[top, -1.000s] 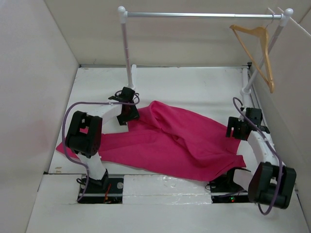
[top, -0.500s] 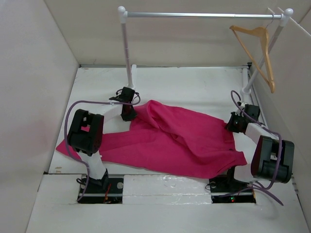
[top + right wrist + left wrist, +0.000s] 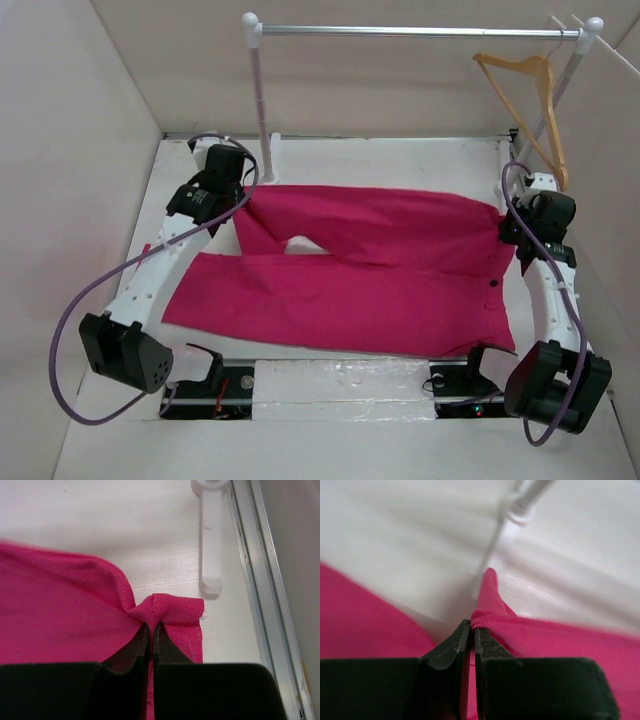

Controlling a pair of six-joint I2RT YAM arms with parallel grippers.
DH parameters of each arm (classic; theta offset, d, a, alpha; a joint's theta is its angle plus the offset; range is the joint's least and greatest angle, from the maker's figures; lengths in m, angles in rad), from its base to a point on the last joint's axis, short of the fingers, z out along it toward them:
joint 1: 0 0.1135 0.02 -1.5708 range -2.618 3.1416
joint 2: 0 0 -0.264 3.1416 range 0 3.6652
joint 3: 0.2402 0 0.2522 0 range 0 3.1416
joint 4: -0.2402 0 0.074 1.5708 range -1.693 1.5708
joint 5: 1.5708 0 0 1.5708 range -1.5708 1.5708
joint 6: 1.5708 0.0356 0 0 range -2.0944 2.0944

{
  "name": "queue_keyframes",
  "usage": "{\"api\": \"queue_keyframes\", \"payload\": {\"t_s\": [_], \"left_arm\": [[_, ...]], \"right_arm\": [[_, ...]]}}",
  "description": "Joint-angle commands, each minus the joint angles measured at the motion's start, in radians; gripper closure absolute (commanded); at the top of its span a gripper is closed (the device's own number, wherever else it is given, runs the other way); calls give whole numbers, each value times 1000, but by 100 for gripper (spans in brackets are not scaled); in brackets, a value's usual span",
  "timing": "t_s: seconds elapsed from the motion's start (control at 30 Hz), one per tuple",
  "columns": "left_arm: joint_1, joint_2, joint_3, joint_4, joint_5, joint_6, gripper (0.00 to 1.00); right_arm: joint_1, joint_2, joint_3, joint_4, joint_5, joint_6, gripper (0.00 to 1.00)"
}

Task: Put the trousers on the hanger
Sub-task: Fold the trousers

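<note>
The left hand (image 3: 471, 625) is pinched shut on a fold of the trousers (image 3: 380, 270), probably a leg hem, though that view is blurred. The right hand (image 3: 151, 627) is clamped on a bunched waist corner. Between them the trousers are held up off the tabletop (image 3: 400, 165), with the rest lying on it, long axis left to right, the waist and its button (image 3: 494, 285) to the right and the legs pointing left. The hanger (image 3: 540, 100) hangs from the rail (image 3: 400, 31), above and behind the right hand, which is the nearer one.
</note>
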Motion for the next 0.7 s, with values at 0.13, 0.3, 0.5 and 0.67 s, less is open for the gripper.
{"api": "queue_keyframes", "payload": {"t_s": [0.13, 0.3, 0.5, 0.67], "left_arm": [[21, -77, 150, -328, -531, 34, 100], [21, -122, 239, -357, -666, 121, 100], [10, 77, 261, -133, -572, 232, 100], [-1, 517, 529, -76, -433, 281, 36]], "right_arm": [[-26, 6, 23, -72, 133, 15, 100], [-26, 13, 41, -90, 193, 38, 100], [-35, 172, 117, -24, 244, 56, 100], [-47, 234, 141, 9, 261, 61, 100]]}}
